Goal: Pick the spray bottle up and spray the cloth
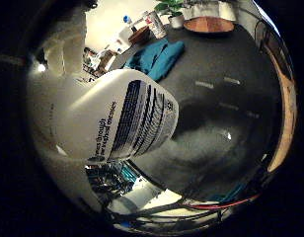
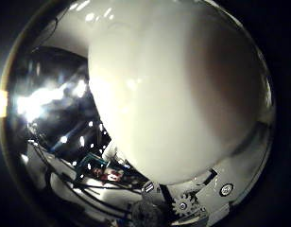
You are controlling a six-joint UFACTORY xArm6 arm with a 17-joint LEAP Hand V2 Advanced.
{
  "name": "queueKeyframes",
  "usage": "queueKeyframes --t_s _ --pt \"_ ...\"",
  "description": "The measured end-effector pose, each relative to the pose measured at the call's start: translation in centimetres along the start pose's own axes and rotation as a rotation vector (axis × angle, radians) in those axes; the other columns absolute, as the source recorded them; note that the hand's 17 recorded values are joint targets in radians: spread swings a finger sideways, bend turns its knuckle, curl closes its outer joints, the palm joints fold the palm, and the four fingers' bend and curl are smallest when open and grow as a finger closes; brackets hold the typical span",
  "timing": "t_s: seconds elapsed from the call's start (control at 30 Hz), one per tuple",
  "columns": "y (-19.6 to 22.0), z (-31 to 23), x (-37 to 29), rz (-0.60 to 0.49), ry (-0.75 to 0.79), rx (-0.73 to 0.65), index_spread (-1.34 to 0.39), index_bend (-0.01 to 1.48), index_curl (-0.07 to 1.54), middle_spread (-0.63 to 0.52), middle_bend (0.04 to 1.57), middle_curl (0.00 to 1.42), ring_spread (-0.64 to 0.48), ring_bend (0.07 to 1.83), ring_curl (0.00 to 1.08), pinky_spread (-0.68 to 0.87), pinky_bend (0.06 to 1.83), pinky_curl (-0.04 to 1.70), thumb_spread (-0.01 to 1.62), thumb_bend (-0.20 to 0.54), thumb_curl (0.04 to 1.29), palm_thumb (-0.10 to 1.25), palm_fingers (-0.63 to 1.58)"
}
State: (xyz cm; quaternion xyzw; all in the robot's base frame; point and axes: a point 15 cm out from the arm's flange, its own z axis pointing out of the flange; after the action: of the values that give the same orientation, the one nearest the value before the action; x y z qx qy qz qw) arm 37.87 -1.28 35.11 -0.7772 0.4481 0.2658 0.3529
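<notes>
The white spray bottle with a dark printed label lies close against my palm and fills most of the right thumb side palm view. It hangs above the dark table, where its shadow falls. Geared and white parts of my right hand show beside the bottle, and the fingers seem curled round it, though most of them are hidden. A crumpled teal cloth lies on the table some way beyond the bottle.
Past the cloth stand a printed can, a potted plant and a round wooden board. The table's wooden edge runs along one side. Cluttered shelves show beyond the table.
</notes>
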Motion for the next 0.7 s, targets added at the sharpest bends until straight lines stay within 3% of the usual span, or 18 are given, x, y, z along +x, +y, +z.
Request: queueKeyframes --t_s 0.43,0.7 --pt "0.1 -1.3 -5.1 0.048 0.096 -0.355 -0.23 1.14 0.82 -0.13 1.36 0.68 -0.18 1.46 0.62 -0.21 1.17 1.04 0.96 -0.018 0.70 0.90 1.15" --pt "-1.1 0.4 -7.7 0.115 0.050 -0.561 -0.23 1.14 0.82 -0.13 1.37 0.68 -0.19 1.46 0.63 -0.21 1.14 1.10 1.00 -0.016 0.71 0.87 1.15"
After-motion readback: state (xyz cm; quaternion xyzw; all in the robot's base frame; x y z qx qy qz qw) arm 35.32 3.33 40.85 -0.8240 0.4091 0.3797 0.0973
